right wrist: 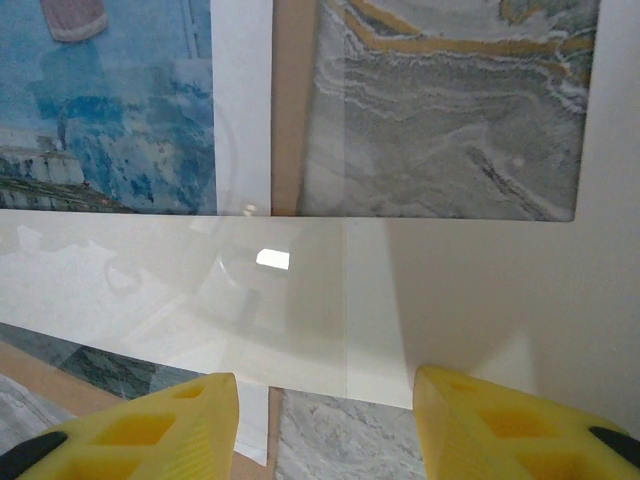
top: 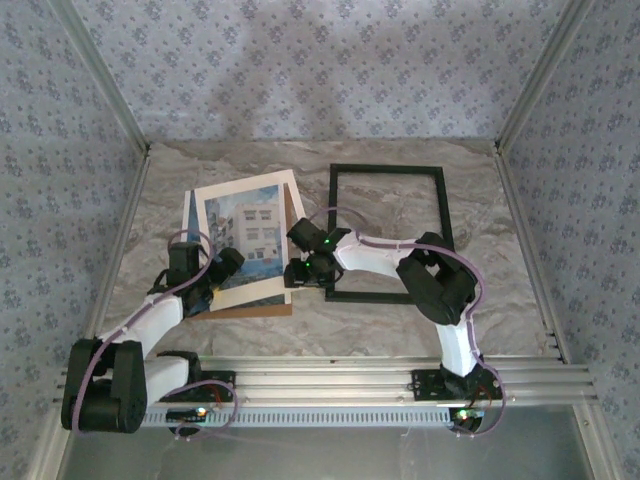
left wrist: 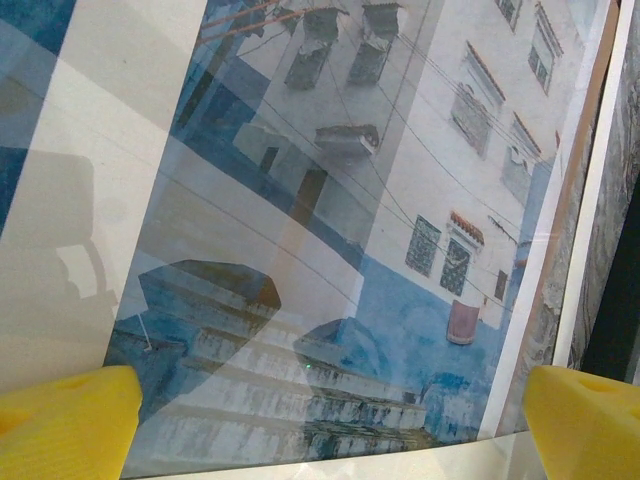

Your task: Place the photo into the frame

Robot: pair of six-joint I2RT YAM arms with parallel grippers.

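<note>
The photo (top: 245,230), blue-and-white buildings inside a wide cream border, lies tilted on the marble table left of centre, on top of a brown backing board (top: 255,309). The thin black frame (top: 444,210) lies flat to its right, with bare marble inside it. My left gripper (top: 225,268) hovers open over the photo's lower left part; its yellow fingers (left wrist: 70,420) straddle the print (left wrist: 400,200) low in the left wrist view. My right gripper (top: 297,272) is open at the photo's lower right corner, with a cream border strip (right wrist: 300,290) lying just ahead of its fingers (right wrist: 150,430).
Patterned walls close in the table (top: 330,330) on three sides, and metal rails run along its edges. The photo's blue, white-edged left part sticks out from under the cream border. The right arm lies across the frame's lower left corner. A brown board strip (right wrist: 288,100) shows beside the print.
</note>
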